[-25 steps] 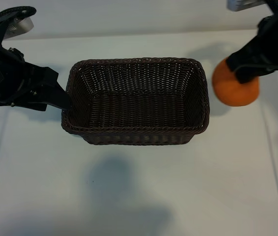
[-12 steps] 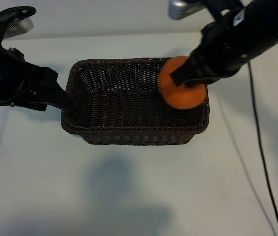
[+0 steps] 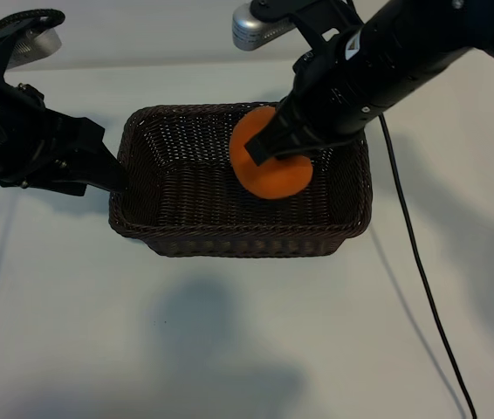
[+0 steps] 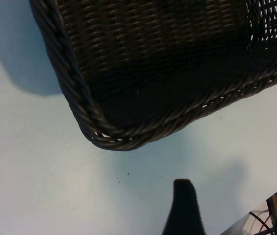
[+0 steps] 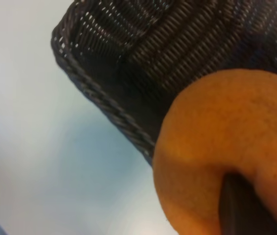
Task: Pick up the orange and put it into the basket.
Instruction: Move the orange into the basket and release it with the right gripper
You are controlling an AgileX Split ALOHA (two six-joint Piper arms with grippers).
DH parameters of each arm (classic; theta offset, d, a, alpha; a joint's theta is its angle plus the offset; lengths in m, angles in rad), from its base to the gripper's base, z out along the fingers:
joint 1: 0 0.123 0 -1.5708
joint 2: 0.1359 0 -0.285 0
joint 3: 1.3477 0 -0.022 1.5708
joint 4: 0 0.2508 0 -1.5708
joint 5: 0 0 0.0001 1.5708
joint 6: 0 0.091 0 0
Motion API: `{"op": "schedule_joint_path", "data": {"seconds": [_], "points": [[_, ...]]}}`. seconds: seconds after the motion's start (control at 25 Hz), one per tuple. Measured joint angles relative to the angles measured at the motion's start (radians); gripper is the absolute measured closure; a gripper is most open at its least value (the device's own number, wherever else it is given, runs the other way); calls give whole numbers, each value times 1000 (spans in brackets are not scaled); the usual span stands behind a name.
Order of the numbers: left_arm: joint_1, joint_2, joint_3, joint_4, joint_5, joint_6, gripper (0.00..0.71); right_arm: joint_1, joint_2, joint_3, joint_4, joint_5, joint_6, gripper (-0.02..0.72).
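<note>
The right end effector (image 3: 273,155) has carried the round matte orange (image 3: 271,170) leftward, clamped, above the dark-brown woven wicker basket (image 3: 142,131)'s middle; left end effector (image 3: 112,179) waits wide open.

A pale, matte white table (image 3: 229,349) fills nearly the whole exterior view. Soft grey shadows lie across it, the largest a blurred patch toward its near edge. Along the far edge a lighter band marks where the tabletop meets a plain white wall (image 3: 142,26).
</note>
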Motion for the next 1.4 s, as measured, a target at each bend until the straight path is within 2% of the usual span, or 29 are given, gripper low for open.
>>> {"op": "schedule_joint_path", "data": {"seconds": [0.56,1.04,1.4], "points": [[0,0,0,-4,0,0,141,0,189,-78,-10,3,-1,619],[0,0,0,-4,0,0,141,0,241,-83,-95,3,-1,619],[0,0,0,-4,0,3,141,0,309,-83,-102,-1,-1,619]]}}
